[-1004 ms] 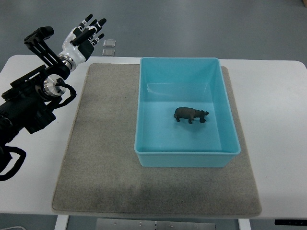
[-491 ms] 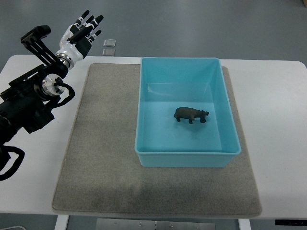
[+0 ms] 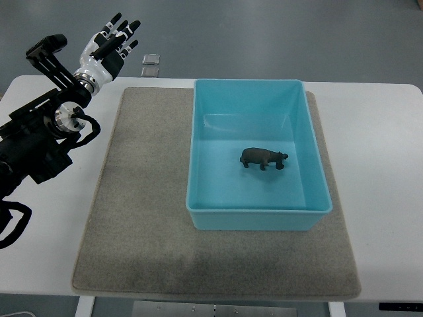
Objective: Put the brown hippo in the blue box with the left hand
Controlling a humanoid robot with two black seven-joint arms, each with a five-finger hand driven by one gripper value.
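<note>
A small brown hippo [image 3: 264,158] stands on the floor of the blue box [image 3: 310,165], slightly right of its middle, head pointing right. My left hand [image 3: 111,46] is raised at the top left, beyond the table's far edge and well away from the box. Its fingers are stretched out and hold nothing. The black left arm [image 3: 39,142] runs in from the left edge. No right arm shows.
The box sits on a grey felt mat [image 3: 139,224] that covers most of the white table [image 3: 383,165]. Two small grey squares [image 3: 151,65] lie on the floor beyond the table's far edge.
My left hand has drifted a little left and farther from the box, with its fingers drawing straighter. The hippo and box have not moved.
</note>
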